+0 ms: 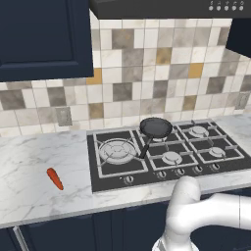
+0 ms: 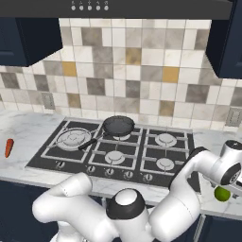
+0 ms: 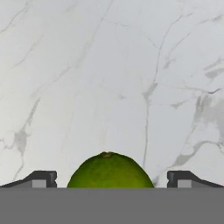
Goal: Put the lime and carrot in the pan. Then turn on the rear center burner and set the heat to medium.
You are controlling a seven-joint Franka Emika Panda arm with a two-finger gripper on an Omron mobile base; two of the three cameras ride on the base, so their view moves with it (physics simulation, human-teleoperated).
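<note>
Gripper (image 3: 109,180) spread wide, a tip on each side of the lime (image 3: 109,171), gaps on both sides, not pinching. Lime sits on the white marble counter (image 3: 131,78), stem nub facing up in the hand view; round, so no long axis to speak of.

Right base view: lime (image 2: 222,193) on the counter right of the cooktop (image 2: 47,158), at about 4 o'clock from the pan (image 2: 118,125), partly covered by the arm's hand above it. Arm reaches over the cooktop's front right corner.

Carrot (image 1: 55,178) lies flat on the counter left of the cooktop, well apart from it, at about 8 o'clock from the pan. Long axis runs 11 to 5 in the left base view, thin tip at the 5 end toward the counter's front edge. In the right base view the carrot (image 2: 8,147) is at the far left edge, nearly upright in frame.

Pan upright on the rear centre grate, so rear center burner hidden beneath it. Handle (image 1: 145,145) points to about 7 o'clock, toward the front, lying between the large silver burner (image 1: 117,150) and the front centre pale-capped one (image 1: 171,157).

Knob row (image 1: 170,172) along the cooktop's front edge. Tiled backsplash behind, dark cabinets and hood above.
</note>
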